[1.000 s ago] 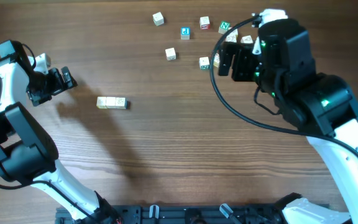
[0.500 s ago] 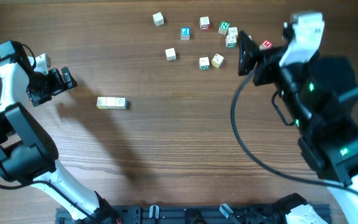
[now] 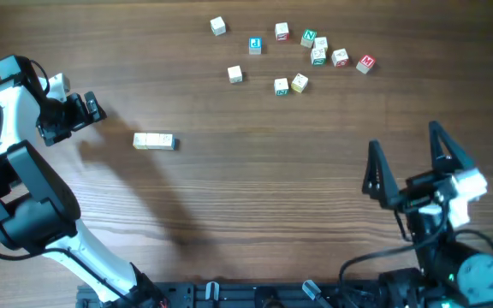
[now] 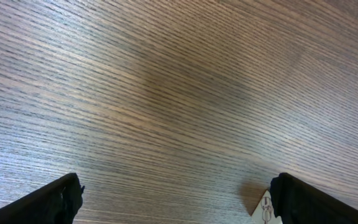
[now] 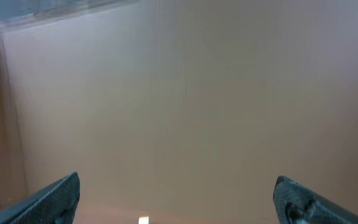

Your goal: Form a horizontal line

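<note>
The horizontal line (image 3: 154, 141) is a short row of three pale cubes touching side to side, left of the table's middle. My left gripper (image 3: 91, 109) hovers up and to the left of it, apart from it. In the left wrist view this gripper (image 4: 179, 202) is open over bare wood, and a pale cube corner (image 4: 264, 210) with a dark drawing peeks out beside its right finger. My right gripper (image 3: 409, 162) stands open at the lower right, far from every cube. The right wrist view shows that gripper (image 5: 176, 199) empty before a blurred brown surface.
Several loose cubes (image 3: 302, 53) with coloured letters lie scattered at the top of the wooden table (image 3: 255, 188). Among them are a blue-lettered one (image 3: 255, 44) and a red one (image 3: 365, 62). A dark rail (image 3: 255, 295) runs along the bottom edge.
My right arm has swung away from the loose cubes at the top right and down to the lower right, its gripper still open. The left arm and the row have not moved.
</note>
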Action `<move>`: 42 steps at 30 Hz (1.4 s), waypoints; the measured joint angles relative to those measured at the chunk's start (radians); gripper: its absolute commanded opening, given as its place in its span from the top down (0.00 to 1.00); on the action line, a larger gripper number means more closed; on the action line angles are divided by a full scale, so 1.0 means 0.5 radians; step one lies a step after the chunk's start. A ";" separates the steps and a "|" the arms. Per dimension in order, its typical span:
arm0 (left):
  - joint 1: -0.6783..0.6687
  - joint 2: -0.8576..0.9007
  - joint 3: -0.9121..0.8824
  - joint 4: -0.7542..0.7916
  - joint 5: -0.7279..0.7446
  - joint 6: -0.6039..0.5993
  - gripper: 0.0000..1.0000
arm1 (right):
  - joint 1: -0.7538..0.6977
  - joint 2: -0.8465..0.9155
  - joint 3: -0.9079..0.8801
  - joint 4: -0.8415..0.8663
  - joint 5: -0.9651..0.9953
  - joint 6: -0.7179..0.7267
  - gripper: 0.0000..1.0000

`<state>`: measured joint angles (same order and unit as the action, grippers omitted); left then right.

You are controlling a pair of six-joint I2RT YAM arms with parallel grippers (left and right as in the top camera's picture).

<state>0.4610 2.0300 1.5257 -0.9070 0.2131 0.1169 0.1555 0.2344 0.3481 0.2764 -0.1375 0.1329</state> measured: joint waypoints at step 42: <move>0.000 0.000 0.000 0.002 0.000 0.001 0.00 | -0.475 -0.446 -0.684 -0.547 0.262 -0.009 0.00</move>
<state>0.4610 2.0300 1.5257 -0.9062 0.2131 0.1173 -0.0818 0.0116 0.0063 0.0029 -0.0063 0.1284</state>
